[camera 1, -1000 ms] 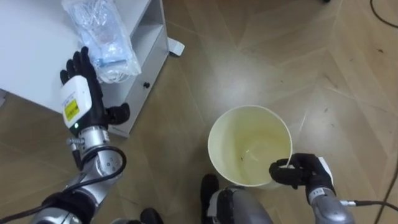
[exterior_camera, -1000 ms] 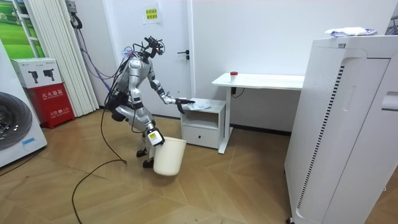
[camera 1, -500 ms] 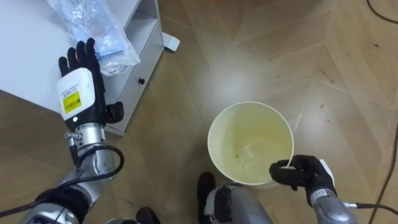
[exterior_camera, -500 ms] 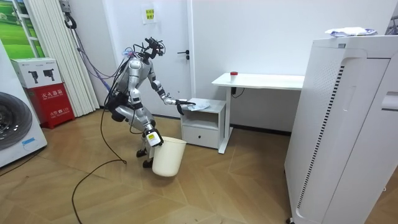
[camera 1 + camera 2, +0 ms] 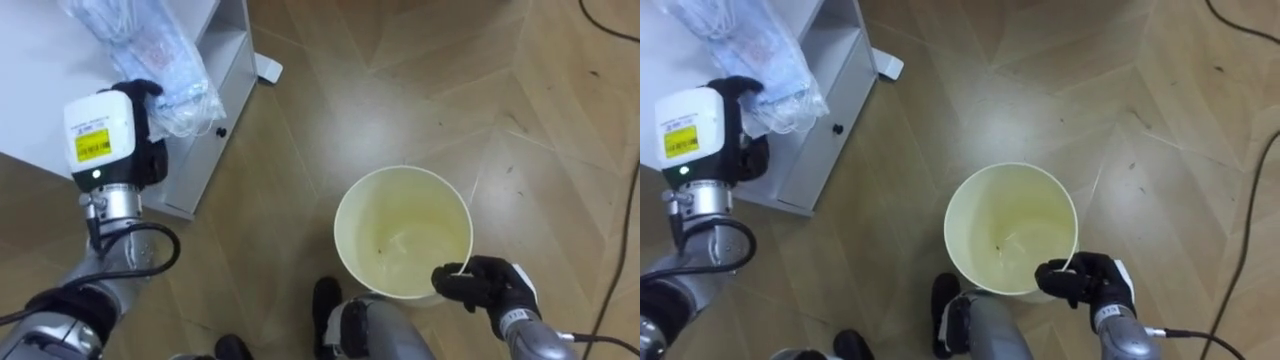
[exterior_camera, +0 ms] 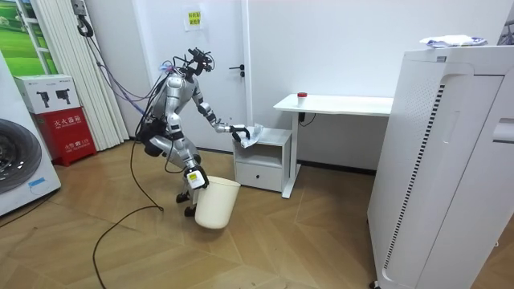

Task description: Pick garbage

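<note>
Where the left hand (image 5: 110,140) reaches over the white cabinet (image 5: 40,110), we find its fingers curled into the clear plastic bag (image 5: 150,50) and gripping it. The bag bunches against the hand above the cabinet's top surface, near its front edge; we cannot tell whether it rests there. We record the right hand (image 5: 490,285) low on the robot's right, its fingers closed tight over the near rim of the cream bin (image 5: 360,190). The bin is at the robot's feet on the wooden floor (image 5: 400,80), well apart from the bag. In the room view the robot stands bent forward, facing the cabinet.
</note>
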